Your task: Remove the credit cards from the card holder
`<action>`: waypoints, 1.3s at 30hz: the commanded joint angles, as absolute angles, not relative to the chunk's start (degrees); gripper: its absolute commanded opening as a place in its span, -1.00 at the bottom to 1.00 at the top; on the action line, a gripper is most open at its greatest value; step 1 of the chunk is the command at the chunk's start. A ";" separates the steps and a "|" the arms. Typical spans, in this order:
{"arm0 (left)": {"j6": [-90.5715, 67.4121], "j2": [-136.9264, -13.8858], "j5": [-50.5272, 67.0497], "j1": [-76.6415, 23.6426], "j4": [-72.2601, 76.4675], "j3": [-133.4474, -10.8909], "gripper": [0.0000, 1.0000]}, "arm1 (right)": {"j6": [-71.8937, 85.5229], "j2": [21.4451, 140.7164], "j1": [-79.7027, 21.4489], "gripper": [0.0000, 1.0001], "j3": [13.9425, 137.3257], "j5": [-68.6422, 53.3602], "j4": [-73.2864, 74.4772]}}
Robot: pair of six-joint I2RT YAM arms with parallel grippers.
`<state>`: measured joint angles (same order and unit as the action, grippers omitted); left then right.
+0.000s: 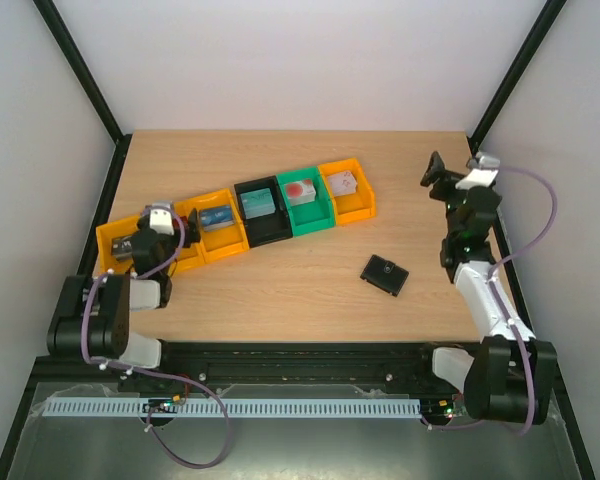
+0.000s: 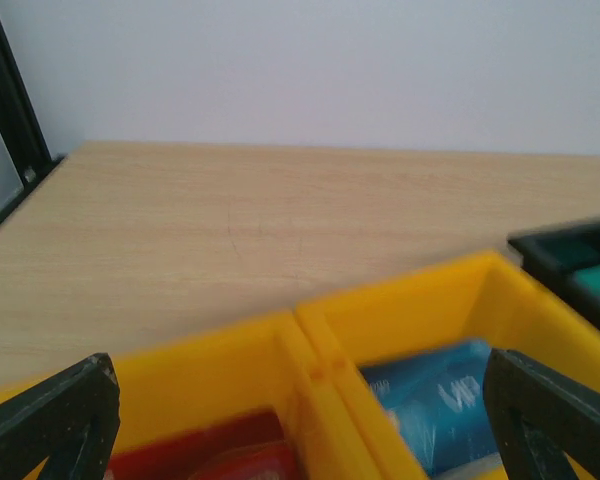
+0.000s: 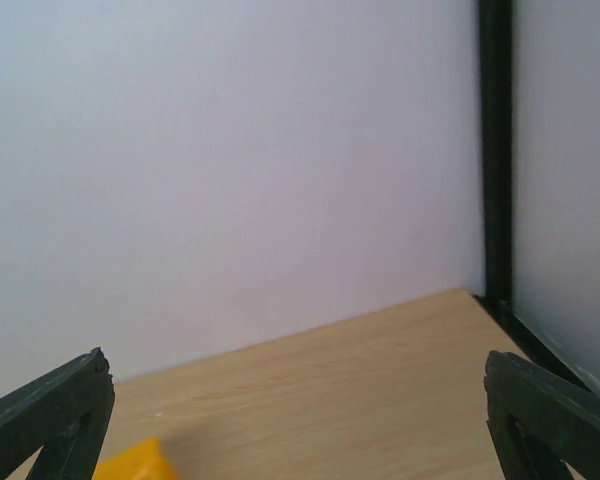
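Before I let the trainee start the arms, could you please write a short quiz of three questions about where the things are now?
1. True or false: the card holder lies folded shut on the bare table.
2. The left fingers hover above: A the yellow bins at the row's left end; B the card holder; C bare table.
3. Fill in: the bin between the black bin and the right-end yellow bin is ___.
Key: 1 true; 2 A; 3 green.

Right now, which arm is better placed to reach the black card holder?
The right arm, I think. The right pincer, open, hovers nearer the card holder with nothing between; the left pincer, also open, is far off over the yellow bins.
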<state>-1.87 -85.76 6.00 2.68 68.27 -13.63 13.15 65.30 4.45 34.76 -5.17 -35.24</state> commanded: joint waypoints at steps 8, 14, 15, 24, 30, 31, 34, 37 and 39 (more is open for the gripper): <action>-8.47 -67.32 23.98 5.64 11.47 -48.27 0.99 | 19.55 76.45 4.48 0.96 57.42 -30.89 10.82; -13.85 -63.51 29.49 4.48 0.63 -53.94 0.99 | 25.19 84.96 1.59 0.72 62.64 -19.69 29.44; -14.20 -63.08 29.08 3.81 -0.75 -54.37 0.99 | 24.80 85.93 0.93 0.69 63.77 -16.13 33.49; -18.80 -61.30 27.64 0.19 -6.03 -53.85 0.99 | 27.36 83.45 -0.45 0.68 52.06 -13.99 42.45; -20.21 -57.48 27.08 -1.81 -3.53 -49.82 0.99 | 27.83 82.77 -0.35 0.69 46.59 -15.26 41.79; -20.21 -56.62 26.98 -2.30 -3.33 -49.16 0.99 | 28.28 82.53 -0.35 0.68 45.68 -15.82 41.23; -20.18 -54.12 27.65 -3.25 -3.34 -47.59 0.99 | 29.98 81.41 -0.35 0.49 43.25 -18.69 38.50; -20.41 -51.99 28.08 -4.17 -1.53 -45.63 0.99 | 31.61 80.63 -0.35 0.26 42.02 -21.45 36.28; -21.23 -51.19 27.71 -4.66 -0.59 -44.81 0.99 | 32.34 80.36 -0.35 0.16 41.32 -23.84 34.79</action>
